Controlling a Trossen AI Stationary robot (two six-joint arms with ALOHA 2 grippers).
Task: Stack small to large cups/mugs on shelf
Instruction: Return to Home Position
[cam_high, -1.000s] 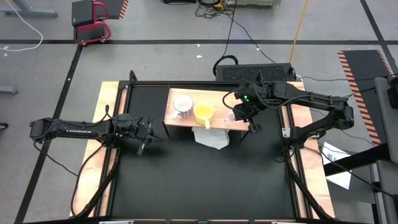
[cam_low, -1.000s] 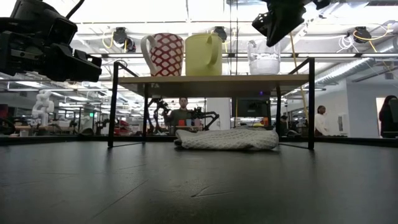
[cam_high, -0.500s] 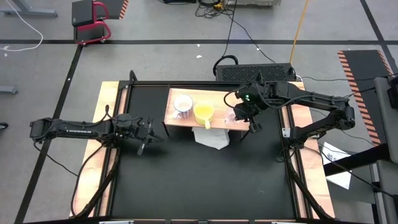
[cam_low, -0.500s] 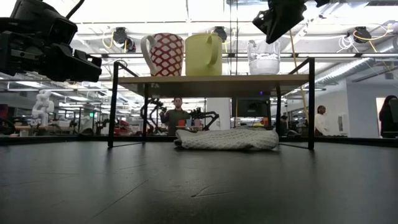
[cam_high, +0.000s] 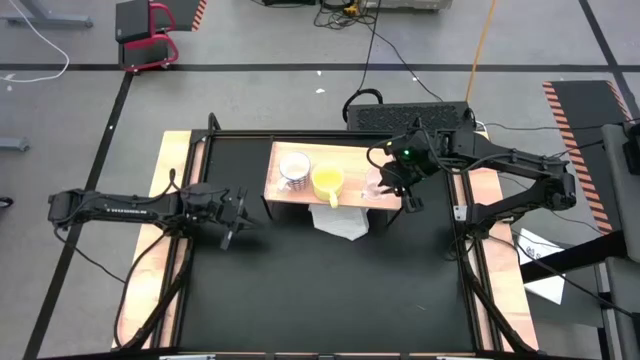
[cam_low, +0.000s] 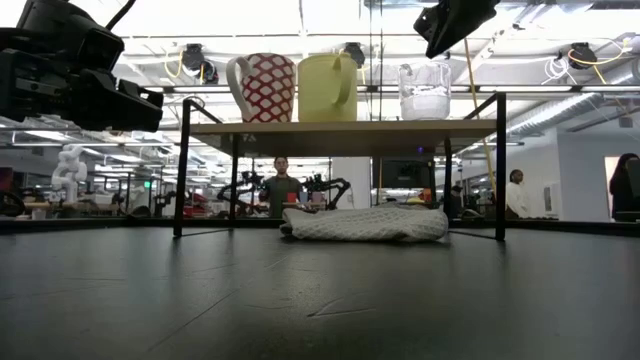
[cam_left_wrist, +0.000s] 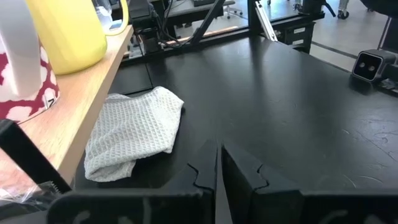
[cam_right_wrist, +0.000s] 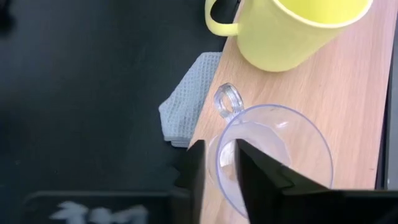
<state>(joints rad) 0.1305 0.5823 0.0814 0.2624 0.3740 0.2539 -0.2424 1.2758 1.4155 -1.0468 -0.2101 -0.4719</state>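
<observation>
Three cups stand in a row on the shelf (cam_low: 340, 126), apart from one another and upright: the patterned mug (cam_low: 262, 88), white with red, at one end, the yellow mug (cam_low: 328, 88) in the middle, and the smaller glass cup (cam_low: 424, 92) at the other end. None sits inside another.

The right gripper (cam_right_wrist: 219, 155) hangs just above the glass cup, its fingers apart and holding nothing. With all three cups set down, the placing looks finished, and the step in hand is likely the arm's retreat. That calls for rising straight up, clear of the glass rim and handle, before swinging away.

The left gripper (cam_left_wrist: 217, 168) waits over the table (cam_high: 330, 290) beside the shelf, fingers pressed together and empty.

Count: two mugs, one glass cup, one shelf, and one cloth (cam_low: 365, 222) lying under the shelf.
</observation>
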